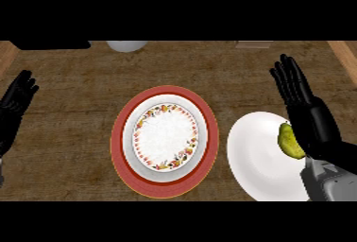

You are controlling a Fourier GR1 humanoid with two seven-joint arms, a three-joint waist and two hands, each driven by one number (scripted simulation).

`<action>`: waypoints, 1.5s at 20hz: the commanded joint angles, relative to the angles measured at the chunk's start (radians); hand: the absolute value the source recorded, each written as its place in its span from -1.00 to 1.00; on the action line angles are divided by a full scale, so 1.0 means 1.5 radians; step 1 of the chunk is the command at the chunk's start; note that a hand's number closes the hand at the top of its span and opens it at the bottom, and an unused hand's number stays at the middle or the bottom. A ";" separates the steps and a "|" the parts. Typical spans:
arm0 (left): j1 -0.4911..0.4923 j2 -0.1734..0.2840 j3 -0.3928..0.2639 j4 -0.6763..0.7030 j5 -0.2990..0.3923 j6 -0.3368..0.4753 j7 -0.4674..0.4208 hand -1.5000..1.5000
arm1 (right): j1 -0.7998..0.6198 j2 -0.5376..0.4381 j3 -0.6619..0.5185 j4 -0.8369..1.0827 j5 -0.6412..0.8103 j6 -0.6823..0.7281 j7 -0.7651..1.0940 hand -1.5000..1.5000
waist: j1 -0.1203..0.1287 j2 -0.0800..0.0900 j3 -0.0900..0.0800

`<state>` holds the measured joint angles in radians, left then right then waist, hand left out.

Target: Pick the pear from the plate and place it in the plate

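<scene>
At the far left edge, the left hand (17,101) is resting open above the brown wooden table (77,156), its fingers straight and pointing up the view, touching nothing.

Along the table's far edge, a dark object (52,45) is sitting at the upper left, and just to its right a pale rounded object (127,45) is showing only its lower part; what either one is cannot be told.

In the middle of the table a red-rimmed plate (125,165) is lying flat, and a smaller white plate with a floral border (166,138) is sitting on top of it, inside the red rim. Nothing is lying on the floral plate.

Just beside these, to the right, a plain white plate (254,156) is lying with a narrow strip of table between it and the red rim. The green pear (291,141) is lying at this white plate's right edge.

The right hand (301,101) is stretching up the view just right of the pear, its fingers straight, holding nothing. Its palm side is close against the pear, though contact cannot be told. The grey forearm (331,182) is covering the white plate's lower right part.

At the upper right, a pale flat thing (252,45) is lying at the table's far edge.
</scene>
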<state>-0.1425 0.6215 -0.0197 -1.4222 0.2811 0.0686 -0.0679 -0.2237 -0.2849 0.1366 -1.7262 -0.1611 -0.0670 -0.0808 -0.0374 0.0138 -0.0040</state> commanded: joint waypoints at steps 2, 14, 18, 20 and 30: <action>-0.029 -0.053 -0.040 0.010 -0.039 0.021 0.010 0.00 | -0.055 0.027 -0.057 0.065 -0.066 -0.023 0.107 -1.00 | 0.024 -0.007 0.003; -0.088 -0.159 -0.119 -0.004 -0.105 0.104 0.113 0.00 | 0.015 0.007 0.016 0.190 0.081 -0.068 0.181 -1.00 | 0.023 -0.009 0.003; -0.116 -0.186 -0.102 0.045 -0.119 0.103 0.099 0.00 | 0.098 -0.066 0.020 0.121 0.156 -0.056 0.142 -1.00 | 0.014 -0.009 0.003; -0.052 -0.181 -0.106 0.008 -0.117 0.091 0.084 0.00 | 0.107 -0.089 0.013 0.067 0.191 -0.078 0.170 -1.00 | 0.018 -0.011 0.002; -0.083 -0.172 -0.084 0.009 -0.119 0.073 0.109 0.00 | 0.049 -0.325 -0.063 -0.007 0.128 0.163 0.408 -1.00 | 0.019 -0.011 0.001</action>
<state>-0.2478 0.3538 -0.1588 -1.4122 0.0958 0.1922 0.0794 -0.1368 -0.6466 0.0386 -1.6973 0.0576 0.0310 0.3931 -0.0060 -0.0022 -0.0018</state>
